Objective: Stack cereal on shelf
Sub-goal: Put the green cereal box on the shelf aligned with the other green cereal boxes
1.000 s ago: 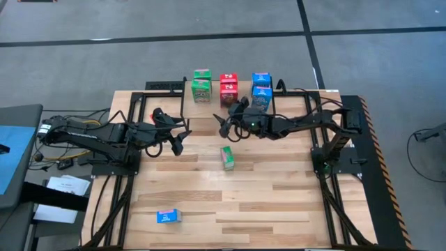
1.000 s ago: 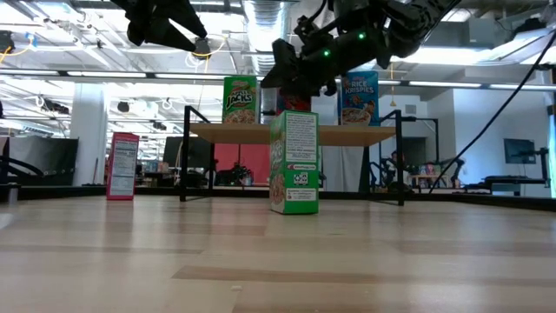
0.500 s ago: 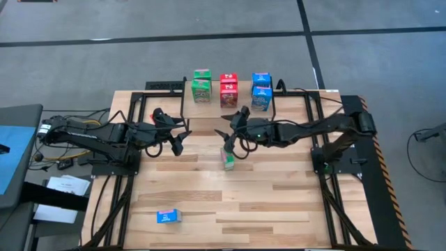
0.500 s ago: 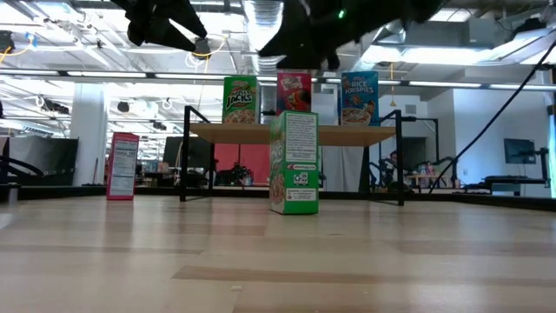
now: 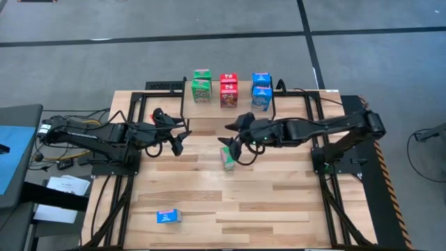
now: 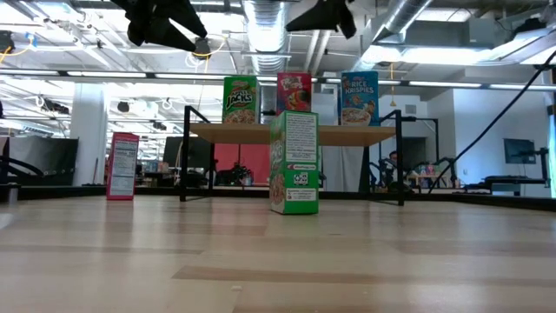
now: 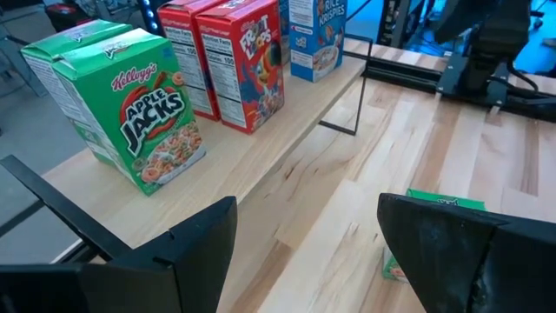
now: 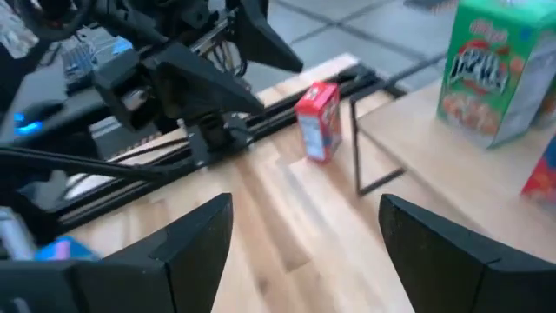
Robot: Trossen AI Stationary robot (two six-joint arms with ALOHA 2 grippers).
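Observation:
The shelf (image 6: 295, 133) stands at the table's far edge with several cereal boxes upright on its board: green (image 5: 201, 87), red (image 5: 228, 89) and blue (image 5: 261, 90). A loose green box (image 5: 228, 158) stands on its short end at mid-table; it also shows in the low view (image 6: 294, 162). My right gripper (image 5: 235, 143) is open and empty, above and just right of that box. My left gripper (image 5: 182, 137) is open and empty, in the air left of the box. A blue box (image 5: 168, 217) lies flat near the front left. A red box (image 6: 122, 165) stands upright at the far left.
Black frame rails (image 5: 139, 174) and cables run along both table sides by the arm bases. The shelf's thin black legs (image 6: 186, 165) stand on the table. Bare wood lies between the loose green box and the table's near edge.
My right gripper has moved from just in front of the shelf toward the table's near edge and now hangs over the loose green box. The boxes have stayed in place.

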